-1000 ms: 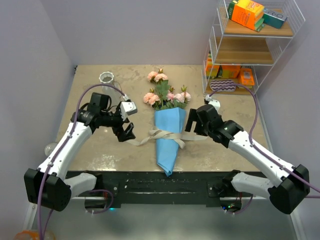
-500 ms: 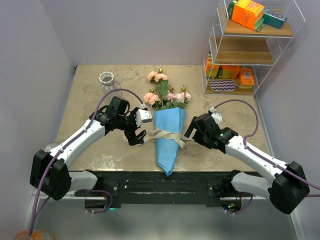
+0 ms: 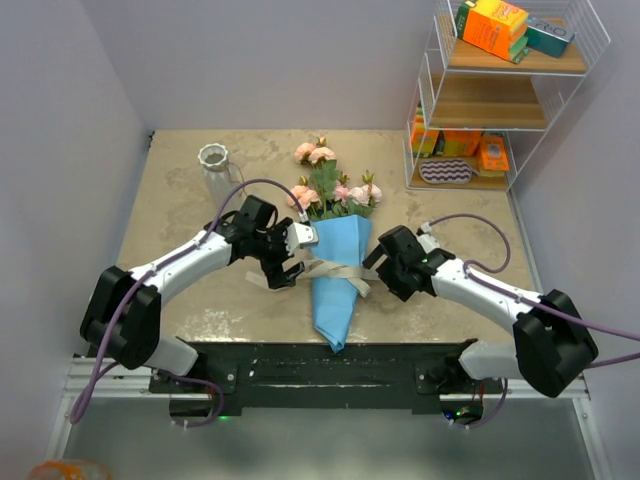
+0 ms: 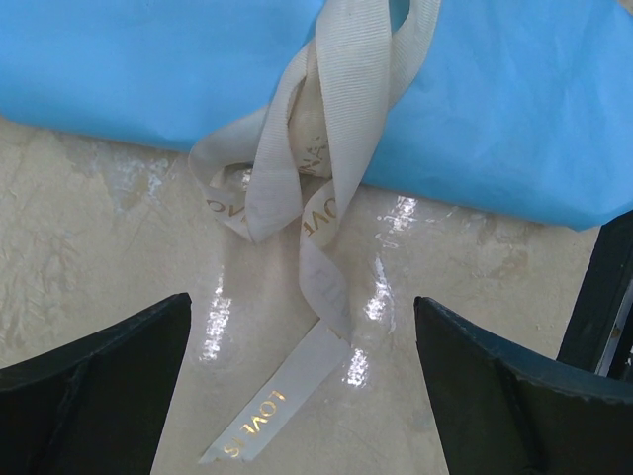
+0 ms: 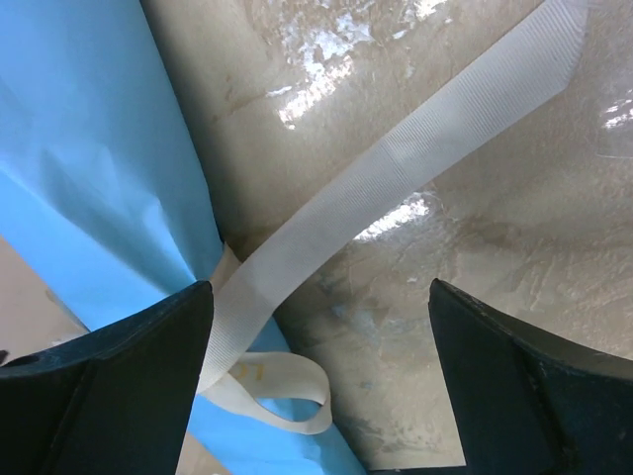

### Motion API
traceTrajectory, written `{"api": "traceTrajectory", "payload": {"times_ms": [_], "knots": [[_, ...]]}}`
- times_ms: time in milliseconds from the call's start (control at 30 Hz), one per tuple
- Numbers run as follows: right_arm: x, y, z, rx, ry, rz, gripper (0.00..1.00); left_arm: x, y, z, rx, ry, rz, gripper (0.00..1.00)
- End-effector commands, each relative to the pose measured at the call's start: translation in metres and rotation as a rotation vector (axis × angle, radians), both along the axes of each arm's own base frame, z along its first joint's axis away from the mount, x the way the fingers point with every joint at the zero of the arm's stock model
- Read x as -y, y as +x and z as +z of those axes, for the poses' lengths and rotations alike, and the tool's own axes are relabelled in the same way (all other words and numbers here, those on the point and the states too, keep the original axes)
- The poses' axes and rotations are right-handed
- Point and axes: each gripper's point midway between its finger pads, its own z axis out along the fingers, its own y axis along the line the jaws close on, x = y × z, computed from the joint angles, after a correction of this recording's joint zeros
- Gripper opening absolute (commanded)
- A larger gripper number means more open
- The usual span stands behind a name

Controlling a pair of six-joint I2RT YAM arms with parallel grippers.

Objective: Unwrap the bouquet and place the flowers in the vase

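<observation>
Left hand [image 4: 302,307], right hand [image 5: 321,287] unclenched over ribbon [image 4: 336,129] tails, bouquet [image 3: 335,288] between; vase [image 3: 214,160], shelf [image 3: 492,102] well apart.

We see a table [image 3: 260,150] with a beige, marbled top that shines under the light. Pale lilac walls [image 3: 280,60] close it behind and on both sides. At the back right stands a white wire shelf [image 3: 490,100] with wooden boards, carrying an orange box [image 3: 495,25].

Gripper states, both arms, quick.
Left gripper: open, holding nothing, poised over the ribbon tail.
Right gripper: open, holding nothing, poised over the ribbon's other strand.
</observation>
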Motion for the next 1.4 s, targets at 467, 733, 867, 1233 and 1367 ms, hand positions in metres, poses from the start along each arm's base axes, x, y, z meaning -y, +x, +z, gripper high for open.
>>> {"api": "traceTrajectory", "payload": {"times_ms": [467,733,867,1233,1367], "knots": [[-0.003,0.016,-0.01,0.014,0.101,-0.106,0.87,0.022,0.004,-0.027,0.084,0.015,-0.069,0.99],[-0.005,0.015,-0.027,-0.013,0.1,-0.106,0.8,0.023,0.011,-0.043,0.117,0.043,-0.06,0.88],[-0.014,0.021,-0.032,-0.025,0.118,-0.098,0.78,0.018,0.015,-0.048,0.147,0.068,-0.049,0.67],[-0.019,0.025,-0.032,-0.028,0.122,-0.085,0.38,0.018,0.014,-0.042,0.157,0.072,-0.056,0.19],[-0.017,0.023,-0.032,-0.008,0.151,-0.109,0.03,0.016,0.018,-0.031,0.181,0.07,-0.038,0.01]]}}
